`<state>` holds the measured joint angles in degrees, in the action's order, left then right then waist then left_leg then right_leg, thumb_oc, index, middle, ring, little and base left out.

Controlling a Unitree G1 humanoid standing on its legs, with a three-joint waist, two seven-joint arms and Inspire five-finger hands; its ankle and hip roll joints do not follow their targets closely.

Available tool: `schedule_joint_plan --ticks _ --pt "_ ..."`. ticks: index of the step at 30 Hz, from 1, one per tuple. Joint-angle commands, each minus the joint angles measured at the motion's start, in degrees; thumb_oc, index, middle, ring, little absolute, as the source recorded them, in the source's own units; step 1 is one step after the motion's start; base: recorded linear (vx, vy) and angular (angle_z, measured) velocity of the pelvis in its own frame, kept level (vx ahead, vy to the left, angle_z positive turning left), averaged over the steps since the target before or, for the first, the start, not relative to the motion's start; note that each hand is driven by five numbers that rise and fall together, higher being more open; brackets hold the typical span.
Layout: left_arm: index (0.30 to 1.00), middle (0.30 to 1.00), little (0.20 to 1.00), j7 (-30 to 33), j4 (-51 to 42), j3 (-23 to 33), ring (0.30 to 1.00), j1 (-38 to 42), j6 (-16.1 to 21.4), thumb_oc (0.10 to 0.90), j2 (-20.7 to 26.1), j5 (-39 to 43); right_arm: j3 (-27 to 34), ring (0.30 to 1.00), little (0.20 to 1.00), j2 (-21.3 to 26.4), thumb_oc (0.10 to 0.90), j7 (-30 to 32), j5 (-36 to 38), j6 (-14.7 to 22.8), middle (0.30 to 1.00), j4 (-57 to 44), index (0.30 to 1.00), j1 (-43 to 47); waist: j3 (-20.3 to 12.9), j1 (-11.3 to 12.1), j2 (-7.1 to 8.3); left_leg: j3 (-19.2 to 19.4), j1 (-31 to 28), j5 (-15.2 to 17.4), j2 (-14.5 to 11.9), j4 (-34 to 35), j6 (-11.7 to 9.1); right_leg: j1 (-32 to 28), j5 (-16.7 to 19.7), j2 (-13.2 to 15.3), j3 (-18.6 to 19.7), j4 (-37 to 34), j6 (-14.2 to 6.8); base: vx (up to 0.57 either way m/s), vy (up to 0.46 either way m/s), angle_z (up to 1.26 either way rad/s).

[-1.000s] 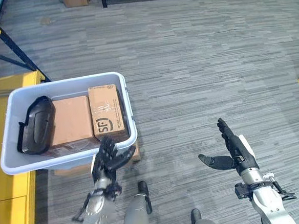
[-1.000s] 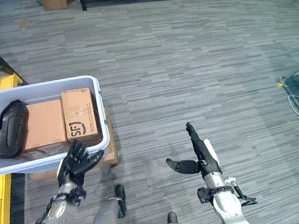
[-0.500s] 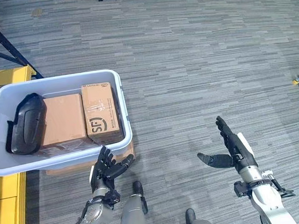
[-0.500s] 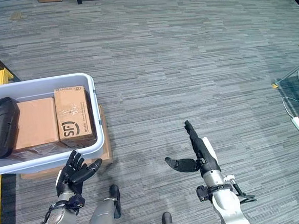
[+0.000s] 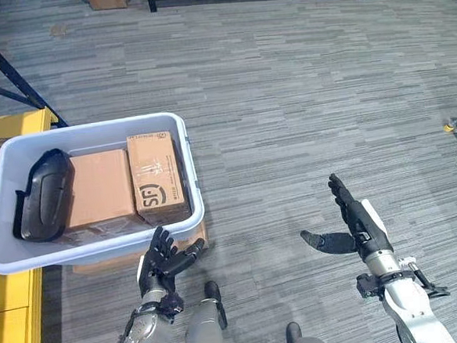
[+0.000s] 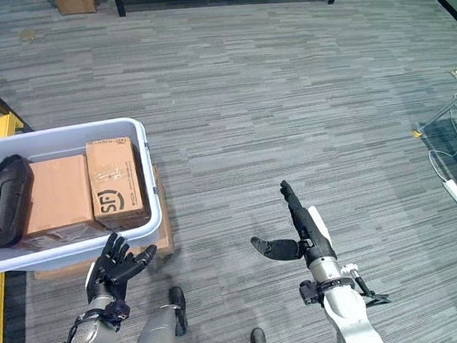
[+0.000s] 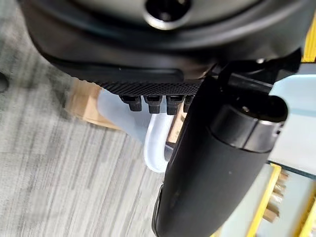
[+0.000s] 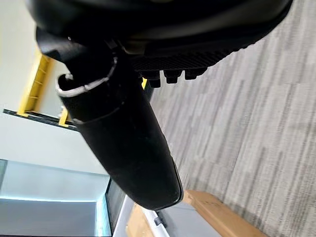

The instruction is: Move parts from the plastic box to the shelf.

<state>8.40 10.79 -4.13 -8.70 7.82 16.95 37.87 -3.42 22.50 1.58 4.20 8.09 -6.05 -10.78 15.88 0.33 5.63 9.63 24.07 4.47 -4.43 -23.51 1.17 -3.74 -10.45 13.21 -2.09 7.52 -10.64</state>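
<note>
the left hand is raised just below the near right corner of the plastic box, palm up toward the box's near wall, fingers spread and loosely straight, holding nothing; whether the fingertips touch the rim cannot be told. in the left wrist view the box's pale rim shows just past the row of fingers. the right hand is well apart from the box, out over the grey carpet floor, its forearm rising from the lower right; fingers point straight ahead in a flat line, thumb stuck out sideways toward the left, grasping nothing.

the plastic box rests on a flat cardboard carton that peeks out under its near right corner, beside a yellow platform. inside it, a black moulded part leans along the left wall, a broad brown carton lies in the middle, and a narrower printed carton stands against the right wall, touching the brown one.
</note>
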Motion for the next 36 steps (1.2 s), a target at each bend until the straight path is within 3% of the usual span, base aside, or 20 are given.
schedule_joint_plan --ticks 1,2,4,5,7,9,10,13,15,22,25,27,29,32,33,34,36 --pt "1.000 1.000 1.000 -1.8 -5.3 -0.6 1.000 0.7 4.1 0.900 2.1 -1.2 3.0 1.000 1.000 2.3 0.900 0.8 -1.5 5.1 1.000 -4.4 1.000 1.1 -5.6 -0.1 -1.62 -5.3 -2.6 -4.8 -5.4 7.0 -3.1 3.7 14.4 3.9 1.6 10.5 -0.8 0.06 0.203 0.16" --pt "1.000 1.000 1.000 -1.8 -5.0 -1.0 1.000 1.2 3.9 0.900 2.5 -1.9 2.7 1.000 1.000 2.3 0.900 0.8 -1.6 5.0 1.000 -4.4 1.000 1.5 -5.2 -0.8 -2.46 -5.3 -4.2 -4.5 -4.4 8.4 -2.0 6.3 16.4 3.5 2.5 15.5 0.1 0.04 0.209 0.29" --pt "1.000 1.000 1.000 -1.6 -5.1 -0.9 1.000 1.5 3.7 0.900 2.9 -3.2 1.6 1.000 1.000 2.1 0.900 0.8 -1.7 5.2 1.000 -4.5 1.000 1.9 -4.5 -1.2 -3.95 -4.3 -8.0 -4.0 -3.3 12.4 -0.7 11.2 16.8 3.1 1.0 21.4 1.1 0.12 0.294 0.25" --pt "1.000 1.000 1.000 -1.9 -5.1 -1.0 1.000 1.8 3.9 0.900 2.7 -3.2 0.9 1.000 1.000 2.2 0.900 0.7 -1.6 5.2 1.000 -3.8 1.000 2.6 -3.6 -2.7 -4.70 -3.7 -12.0 -4.2 -2.2 16.2 -0.8 15.7 11.7 0.4 -0.5 17.9 2.5 0.19 0.206 -0.16" --pt "1.000 1.000 1.000 -2.0 -4.6 -1.1 1.000 2.2 4.1 0.900 2.5 -2.6 0.5 1.000 1.000 2.6 0.900 0.6 -0.7 5.3 1.000 -3.2 1.000 3.6 -2.5 -4.0 -4.57 -3.8 -14.2 -4.2 -1.3 17.2 -1.1 17.9 7.4 -3.7 0.7 13.3 2.6 0.18 0.050 -0.26" --pt "1.000 1.000 1.000 -1.8 -4.5 -0.6 1.000 2.0 4.4 0.900 2.1 -2.5 0.2 1.000 1.000 3.0 0.900 0.5 -0.3 5.6 1.000 -3.6 1.000 3.8 -2.4 -4.2 -3.62 -3.4 -15.6 -3.5 -1.0 17.5 -1.9 17.3 8.6 -4.1 -0.9 4.4 2.4 0.16 -0.097 0.47" --pt "1.000 1.000 1.000 -2.2 -4.6 -0.4 1.000 1.0 4.6 0.900 1.7 -2.5 0.1 1.000 1.000 3.2 0.900 -0.1 -0.2 5.8 1.000 -4.1 1.000 2.9 -2.6 -3.7 -3.10 -3.8 -16.1 -3.1 -1.2 16.7 -2.3 14.8 7.7 -3.3 -1.2 3.6 2.4 0.16 -0.178 0.69" --pt "1.000 1.000 1.000 -3.0 -4.4 -0.9 1.000 0.8 4.4 0.900 1.2 -2.1 0.6 1.000 1.000 4.0 0.900 -0.3 -0.6 5.8 1.000 -3.9 1.000 2.7 -3.3 -4.1 -3.13 -4.7 -15.9 -4.0 -2.2 17.3 -3.4 13.4 7.3 -4.7 -0.3 2.1 3.1 0.06 -0.153 0.18" --pt "1.000 1.000 1.000 -3.4 -5.1 -0.8 1.000 -0.8 4.4 0.900 0.3 -1.3 1.2 1.000 1.000 4.5 0.900 -0.5 0.2 5.9 1.000 -4.3 1.000 2.0 -3.9 -3.9 -3.84 -4.6 -16.3 -4.6 -2.8 17.9 -4.0 12.5 7.2 -4.6 -2.4 1.2 3.3 0.07 -0.103 0.43" --pt "1.000 1.000 1.000 -3.9 -5.8 -0.4 1.000 -3.4 3.5 0.900 -0.3 -0.9 1.7 1.000 1.000 5.7 0.900 -1.2 0.6 5.7 1.000 -4.6 1.000 1.2 -4.8 -3.8 -5.74 -5.2 -18.2 -6.7 -5.2 20.2 -5.7 11.0 4.4 -6.3 -3.6 2.9 5.1 0.04 -0.147 0.13" --pt "1.000 1.000 1.000 -3.4 -5.6 -0.6 1.000 -2.8 3.6 0.900 -1.3 -0.1 1.7 1.000 1.000 7.0 0.900 -0.4 0.6 5.9 1.000 -4.6 1.000 1.8 -2.8 -3.3 -7.03 -6.3 -15.8 -9.1 -5.6 18.7 -6.7 11.5 3.1 -6.7 -4.6 4.0 6.5 -0.09 -0.160 0.17" --pt "1.000 1.000 1.000 -3.4 -5.6 -0.9 1.000 -2.5 3.7 0.900 -1.5 0.0 2.1 1.000 1.000 7.4 0.900 -0.2 0.6 6.0 1.000 -4.6 1.000 1.9 -2.2 -3.5 -7.20 -6.6 -14.1 -8.8 -5.4 16.3 -6.8 11.8 2.7 -6.3 -5.3 4.5 6.9 -0.10 -0.079 0.44" --pt "1.000 1.000 1.000 -4.1 -5.9 -1.3 1.000 -2.5 3.3 0.900 -1.9 -0.1 2.7 1.000 1.000 7.7 0.900 0.5 0.6 5.8 1.000 -4.3 1.000 1.7 -0.6 -4.1 -7.26 -6.0 -12.6 -10.1 -7.5 11.8 -7.3 13.1 1.1 -5.4 -5.9 7.8 7.9 -0.08 -0.034 0.71" --pt "1.000 1.000 1.000 -3.6 -6.7 -1.9 1.000 -1.9 3.3 0.900 -1.4 0.0 2.7 1.000 1.000 7.4 0.900 1.5 1.1 5.7 1.000 -4.3 1.000 1.9 -0.1 -4.3 -7.61 -8.9 -14.1 -15.5 -13.3 16.2 -8.0 16.5 0.0 -4.1 -4.8 12.5 7.3 -0.04 0.108 0.32" --pt "1.000 1.000 1.000 -3.6 -6.7 -1.9 1.000 -1.9 3.3 0.900 -1.4 0.0 2.7 1.000 1.000 7.4 0.900 1.5 1.1 5.7 1.000 -4.3 1.000 1.9 -0.1 -4.3 -7.50 -8.7 -14.2 -15.7 -13.2 16.6 -8.1 16.7 -0.3 -4.0 -4.7 12.9 7.3 -0.01 0.204 0.08" --pt "1.000 1.000 1.000 -3.2 -7.1 -2.2 1.000 -1.5 3.3 0.900 -1.3 0.2 2.9 1.000 1.000 7.1 0.900 2.1 1.8 5.9 1.000 -4.5 1.000 1.5 -0.2 -5.1 -8.11 -8.7 -14.5 -19.4 -17.3 21.2 -9.2 18.7 -1.3 -2.3 -4.1 16.5 6.1 0.00 0.204 0.09" --pt "1.000 1.000 1.000 -2.8 -7.1 -2.4 1.000 -1.1 3.3 0.900 -1.1 0.3 3.1 1.000 1.000 6.8 0.900 2.6 2.2 5.9 1.000 -4.4 1.000 1.3 -0.3 -5.4 -8.34 -6.7 -15.2 -21.2 -18.7 23.8 -9.9 19.6 -2.2 -1.3 -4.1 18.4 5.7 0.02 0.181 0.16"
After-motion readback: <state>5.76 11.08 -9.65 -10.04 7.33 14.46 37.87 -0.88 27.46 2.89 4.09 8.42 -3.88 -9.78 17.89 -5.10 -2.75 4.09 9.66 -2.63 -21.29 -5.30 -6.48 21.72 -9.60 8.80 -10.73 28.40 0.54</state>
